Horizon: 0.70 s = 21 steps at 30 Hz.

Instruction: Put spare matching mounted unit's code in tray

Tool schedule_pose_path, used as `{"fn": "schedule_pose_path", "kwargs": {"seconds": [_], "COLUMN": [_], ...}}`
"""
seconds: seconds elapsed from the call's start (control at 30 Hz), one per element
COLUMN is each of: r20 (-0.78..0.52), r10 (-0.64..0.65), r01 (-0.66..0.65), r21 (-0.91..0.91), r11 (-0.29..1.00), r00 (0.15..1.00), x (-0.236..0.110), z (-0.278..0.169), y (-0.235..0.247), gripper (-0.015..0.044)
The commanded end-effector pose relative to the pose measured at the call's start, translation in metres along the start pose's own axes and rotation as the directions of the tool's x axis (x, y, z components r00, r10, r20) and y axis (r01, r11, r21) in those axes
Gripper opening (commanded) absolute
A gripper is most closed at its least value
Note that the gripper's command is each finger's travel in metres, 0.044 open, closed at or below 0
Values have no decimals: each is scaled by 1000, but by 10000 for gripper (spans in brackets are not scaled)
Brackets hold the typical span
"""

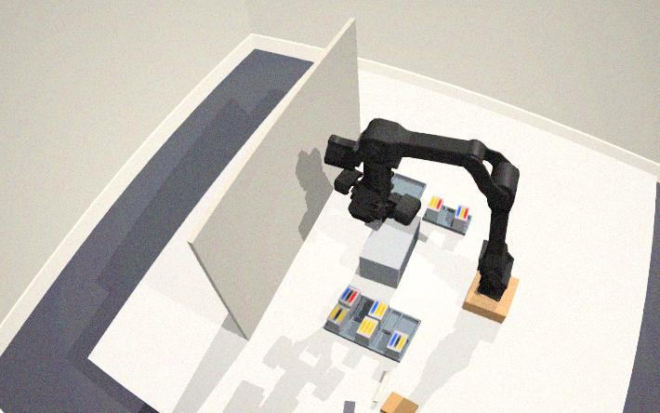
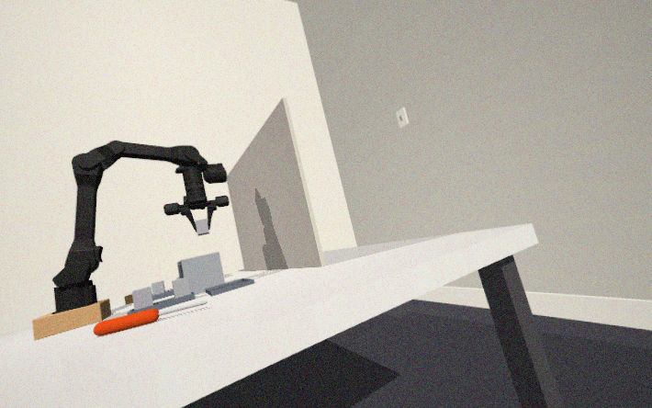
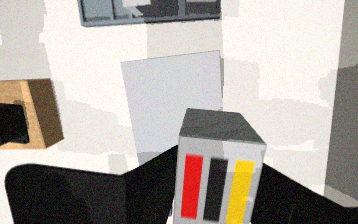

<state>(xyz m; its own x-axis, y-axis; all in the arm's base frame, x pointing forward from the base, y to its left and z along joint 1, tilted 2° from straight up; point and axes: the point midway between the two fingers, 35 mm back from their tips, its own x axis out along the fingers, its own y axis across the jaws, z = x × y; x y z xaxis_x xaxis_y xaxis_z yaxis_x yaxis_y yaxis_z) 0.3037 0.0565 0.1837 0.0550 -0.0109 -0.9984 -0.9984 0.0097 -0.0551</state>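
My black end effector grips the small grey spare block high above the white bench. Only the wrist view shows its red, black and yellow stripes, over the big grey box.

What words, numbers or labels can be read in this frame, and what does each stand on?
No words, letters or numbers are legible in any view.
The spare in the hand carries stripes only: red, black, yellow.
The other spares in the bin also show only colour stripes.
The wall plate is blank or too small to read.
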Motion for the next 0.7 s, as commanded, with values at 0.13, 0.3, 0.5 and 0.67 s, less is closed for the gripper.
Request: {"fn": "schedule_pose_path", "kwargs": {"seconds": [0.13,0.3,0.5,0.67], "r20": [-1,-5,-10,-14], "r10": [-3,-3,-3,-3], "r01": [3,3,3,2], "r21": [-3,-6,-8,-10], "r11": [1000,1000,1000,1000], "r00": [1000,1000,1000,1000], "x": [0,0,1,3], "z": [-40,-69,-105,-136], "y": [-20,-30,-39,-42], "gripper": [0,0,0,0]}}
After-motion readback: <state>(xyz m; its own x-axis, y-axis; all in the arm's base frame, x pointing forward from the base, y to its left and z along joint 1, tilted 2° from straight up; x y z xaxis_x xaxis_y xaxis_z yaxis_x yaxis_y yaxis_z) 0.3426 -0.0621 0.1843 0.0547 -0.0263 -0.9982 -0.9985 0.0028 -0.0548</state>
